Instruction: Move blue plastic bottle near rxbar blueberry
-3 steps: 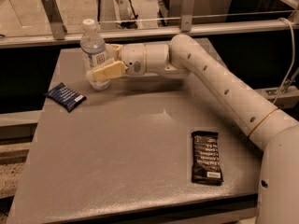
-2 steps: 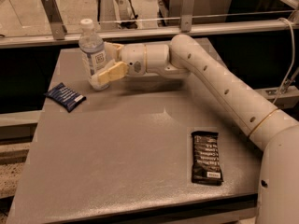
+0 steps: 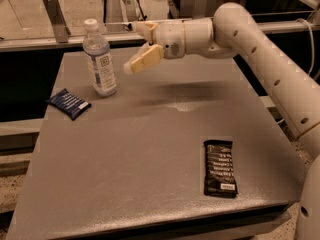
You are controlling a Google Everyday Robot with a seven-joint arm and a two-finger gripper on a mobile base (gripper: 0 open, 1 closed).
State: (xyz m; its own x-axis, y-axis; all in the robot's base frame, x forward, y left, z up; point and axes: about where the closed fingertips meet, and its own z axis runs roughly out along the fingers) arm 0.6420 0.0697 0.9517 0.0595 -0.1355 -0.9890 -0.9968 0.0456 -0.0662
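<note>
The blue plastic bottle (image 3: 100, 60) stands upright at the table's back left, white cap on top. The rxbar blueberry (image 3: 69, 103) lies flat just to its front left, a short gap away. My gripper (image 3: 136, 46) hovers above the table to the right of the bottle, clear of it. Its cream fingers (image 3: 144, 59) are spread apart with nothing between them.
A longer black bar wrapper (image 3: 220, 168) lies near the table's (image 3: 130, 174) front right. A metal rail (image 3: 45, 43) with an upright bracket (image 3: 53, 11) runs behind the table's back edge. My arm reaches in from the right.
My gripper has drawn back from beside the bottle, to the right and upward. The bottle stays upright next to the blue bar.
</note>
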